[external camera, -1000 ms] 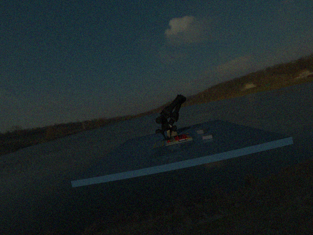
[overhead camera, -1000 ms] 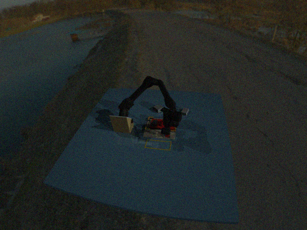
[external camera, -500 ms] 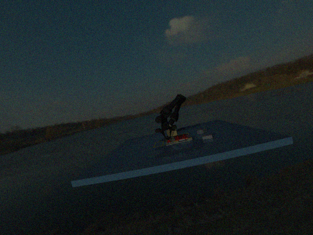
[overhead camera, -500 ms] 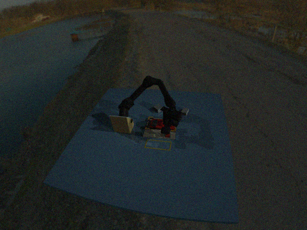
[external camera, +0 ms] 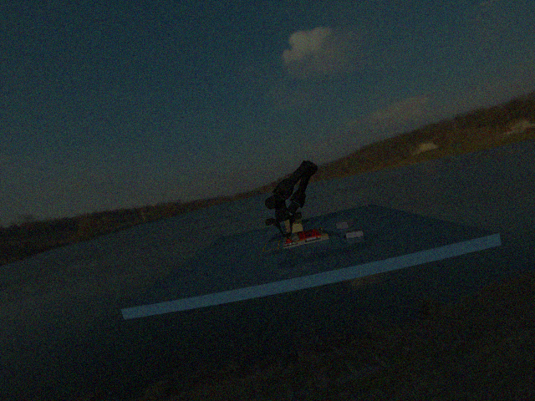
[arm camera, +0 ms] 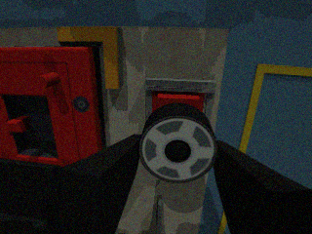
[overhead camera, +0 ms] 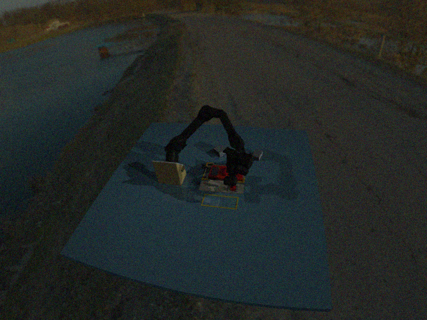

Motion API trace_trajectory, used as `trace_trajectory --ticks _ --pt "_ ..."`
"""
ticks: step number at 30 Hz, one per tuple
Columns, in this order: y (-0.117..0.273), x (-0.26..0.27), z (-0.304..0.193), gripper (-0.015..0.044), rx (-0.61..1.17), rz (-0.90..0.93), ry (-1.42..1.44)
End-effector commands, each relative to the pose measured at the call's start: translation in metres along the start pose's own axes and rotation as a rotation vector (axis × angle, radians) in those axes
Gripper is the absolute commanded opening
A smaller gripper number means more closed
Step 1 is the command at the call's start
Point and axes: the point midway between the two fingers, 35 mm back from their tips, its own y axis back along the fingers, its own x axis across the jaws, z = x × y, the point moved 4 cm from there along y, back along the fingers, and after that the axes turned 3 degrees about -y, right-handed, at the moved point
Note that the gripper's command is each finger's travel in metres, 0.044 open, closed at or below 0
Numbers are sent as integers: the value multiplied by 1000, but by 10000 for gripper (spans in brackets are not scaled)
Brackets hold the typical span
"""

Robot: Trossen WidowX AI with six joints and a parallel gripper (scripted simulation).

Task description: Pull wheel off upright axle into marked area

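Wrist view: the black parallel-jaw gripper is clenched on the grey-spoked wheel with a black tyre and dark hub hole, one dark finger against the tyre's left side and the other against its right. The wheel lies over the pale grey base board, directly in front of a small red block in a grey frame; whether its hub is seated on the axle or lifted off cannot be told. Left of the wheel, on the same board, sits a red panel with a dark rectangular opening, bordered at its upper right by a yellow corner strip. Right of the wheel, off the board, the yellow-outlined rectangular marked area lies on the blue table surface.

Top view: the black arm arches down to the board, with the marked area just beside the board's near edge. A cream box stands left of the board.
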Motion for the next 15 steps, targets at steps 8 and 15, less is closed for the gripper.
trace_trajectory --ticks 8,15 --pt "8 0 0 0 -9 -2 -1" --pt "10 0 0 0 -11 -2 -1"
